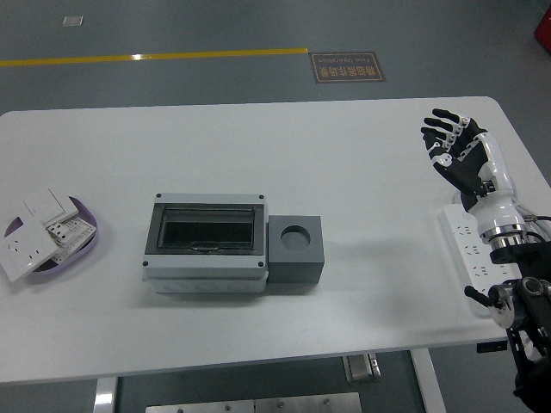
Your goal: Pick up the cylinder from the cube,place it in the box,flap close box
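A grey cube (297, 249) with an empty round hole in its top sits near the table's middle. Touching its left side is a light grey box (207, 243) whose dark see-through flap lies shut. No cylinder shows anywhere. My right hand (451, 144) hovers far to the right, above the table's right edge, fingers spread and holding nothing. My left arm is out of the picture.
A white power strip (469, 251) lies along the right edge under my right forearm. At the far left a purple dish (85, 245) holds several white switch and socket parts. The white table (258, 155) ends close below the box.
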